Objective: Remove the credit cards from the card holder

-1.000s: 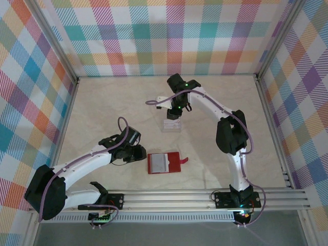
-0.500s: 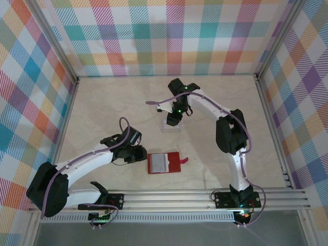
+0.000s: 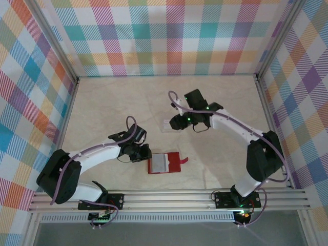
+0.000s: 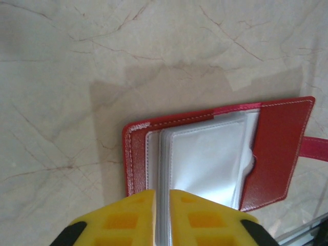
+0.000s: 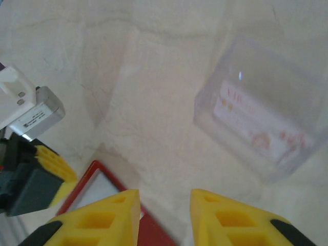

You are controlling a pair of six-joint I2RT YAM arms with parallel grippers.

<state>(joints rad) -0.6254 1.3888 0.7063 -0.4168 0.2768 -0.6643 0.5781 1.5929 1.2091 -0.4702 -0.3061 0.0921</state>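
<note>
The red card holder (image 3: 173, 163) lies open near the table's front, grey-white pockets (image 4: 205, 159) up and snap tab (image 3: 183, 162) to the right. My left gripper (image 3: 145, 154) is at its left edge. Its yellow fingers (image 4: 133, 215) are closing on the edge of the stacked pockets, so the left gripper (image 4: 162, 218) does not yet hold the card holder (image 4: 279, 148). I cannot make out separate credit cards in the pockets. My right gripper (image 3: 174, 123) hovers behind the holder. In its wrist view the right gripper (image 5: 165, 205) is open over bare table, the holder's red corner (image 5: 154, 231) just below.
A clear plastic rectangle (image 3: 170, 124) lies at mid table beside the right gripper. A pale card with reddish print shows through the clear plastic rectangle (image 5: 259, 115). Checked walls close in the table on three sides, and a metal rail (image 3: 179, 197) runs along the front.
My left gripper slid right to the holder's left edge and is closing on the pockets. The right arm swung right, its gripper coming off the clear rectangle toward the holder.
</note>
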